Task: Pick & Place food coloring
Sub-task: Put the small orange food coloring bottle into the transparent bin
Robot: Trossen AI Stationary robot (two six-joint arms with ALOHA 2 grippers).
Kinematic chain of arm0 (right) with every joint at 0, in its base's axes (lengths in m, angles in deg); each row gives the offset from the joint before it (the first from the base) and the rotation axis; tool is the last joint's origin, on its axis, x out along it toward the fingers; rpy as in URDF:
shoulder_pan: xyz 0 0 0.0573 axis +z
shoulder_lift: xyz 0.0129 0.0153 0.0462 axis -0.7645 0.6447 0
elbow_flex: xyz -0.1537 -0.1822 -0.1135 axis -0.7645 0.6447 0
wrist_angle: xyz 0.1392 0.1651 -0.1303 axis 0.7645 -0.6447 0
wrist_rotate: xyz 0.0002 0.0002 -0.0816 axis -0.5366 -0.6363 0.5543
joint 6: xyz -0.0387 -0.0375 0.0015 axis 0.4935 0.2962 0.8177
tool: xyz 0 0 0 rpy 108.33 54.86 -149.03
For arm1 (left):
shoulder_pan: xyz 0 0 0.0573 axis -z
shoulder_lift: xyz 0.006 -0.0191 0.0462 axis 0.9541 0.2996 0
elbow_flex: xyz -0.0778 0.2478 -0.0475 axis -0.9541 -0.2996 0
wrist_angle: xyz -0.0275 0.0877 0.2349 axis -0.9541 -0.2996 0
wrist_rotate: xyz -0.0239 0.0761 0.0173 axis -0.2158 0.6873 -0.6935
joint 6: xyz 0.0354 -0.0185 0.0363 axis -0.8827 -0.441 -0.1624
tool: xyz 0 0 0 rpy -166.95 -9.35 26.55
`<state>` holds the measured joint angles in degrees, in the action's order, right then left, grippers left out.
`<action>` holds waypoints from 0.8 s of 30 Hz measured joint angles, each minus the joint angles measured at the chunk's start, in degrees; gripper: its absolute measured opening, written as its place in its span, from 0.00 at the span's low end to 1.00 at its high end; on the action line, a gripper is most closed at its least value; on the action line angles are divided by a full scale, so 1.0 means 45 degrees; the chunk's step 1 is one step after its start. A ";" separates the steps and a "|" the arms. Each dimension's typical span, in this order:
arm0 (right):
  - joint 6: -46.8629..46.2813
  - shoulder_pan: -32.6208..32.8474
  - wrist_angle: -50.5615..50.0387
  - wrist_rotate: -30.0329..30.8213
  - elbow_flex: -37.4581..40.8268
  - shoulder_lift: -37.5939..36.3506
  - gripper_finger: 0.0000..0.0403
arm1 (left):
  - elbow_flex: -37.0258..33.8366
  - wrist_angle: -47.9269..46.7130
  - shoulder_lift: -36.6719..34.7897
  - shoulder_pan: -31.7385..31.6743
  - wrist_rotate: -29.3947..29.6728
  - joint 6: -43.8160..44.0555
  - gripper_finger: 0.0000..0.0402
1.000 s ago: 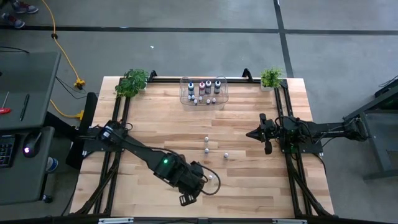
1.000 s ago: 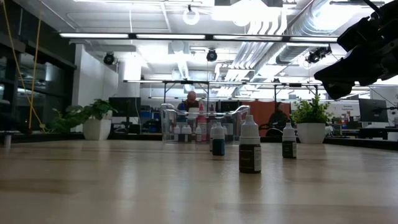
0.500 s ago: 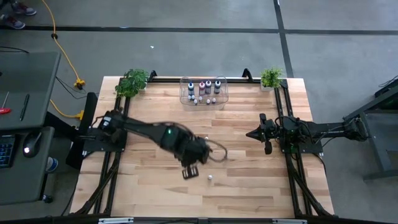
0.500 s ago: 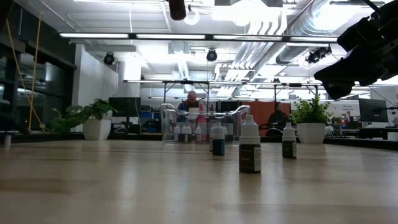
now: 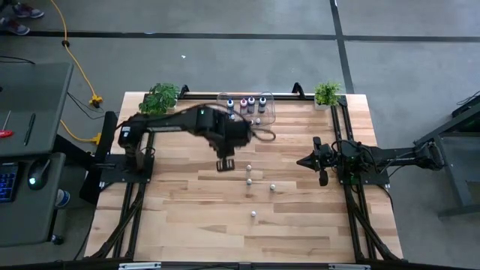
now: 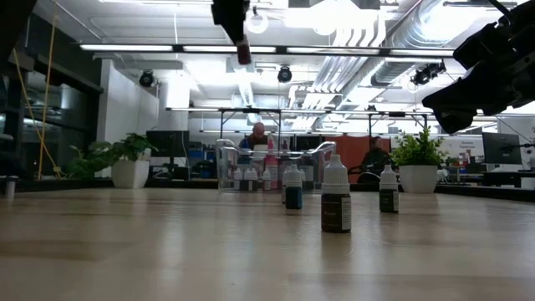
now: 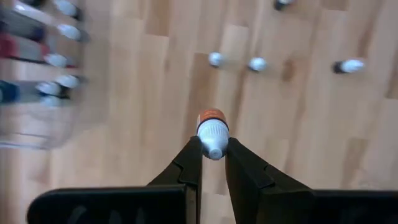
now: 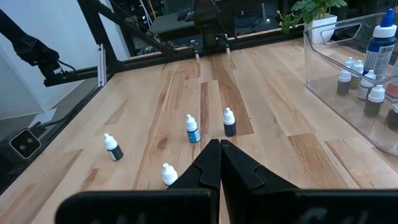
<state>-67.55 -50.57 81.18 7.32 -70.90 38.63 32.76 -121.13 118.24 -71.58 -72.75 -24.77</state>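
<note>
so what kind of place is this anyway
Probably a robotics lab or workshop in an industrial building: exposed ducts and strip lights overhead, a bare concrete floor, and workbenches with monitors behind the wooden table.

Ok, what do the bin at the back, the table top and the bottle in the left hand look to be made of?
The bin looks like clear glossy plastic: the bottles inside show through its walls. The table top looks like wood in glued strips with a smooth finish: plank lines and grain show. The bottle in the left hand is probably plastic, with a matte white dropper cap; its body is hard to judge.
</note>
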 joint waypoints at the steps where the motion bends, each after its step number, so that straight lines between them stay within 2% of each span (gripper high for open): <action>1: 0.0000 0.0001 0.0000 -0.0002 0.0000 0.0000 0.00 | 0.0000 0.0082 0.0000 -0.0223 0.0008 -0.0322 0.10; 6: 0.0001 0.0000 0.0000 0.0000 -0.0002 0.0000 0.00 | 0.0000 0.0731 0.0000 -0.1314 -0.0003 -0.1124 0.10; 13: -0.0004 -0.0004 -0.0001 0.0000 0.0001 0.0000 0.00 | -0.0820 0.2286 0.0000 -0.2780 -0.0003 -0.0648 0.10; 24: -0.0002 -0.0003 -0.0002 -0.0002 -0.0003 0.0000 0.00 | -0.3027 0.5212 0.0145 -0.4628 0.0839 0.4243 0.10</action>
<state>-67.56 -50.59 81.17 7.31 -70.91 38.63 19.13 -97.67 118.90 -92.40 -68.98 -5.68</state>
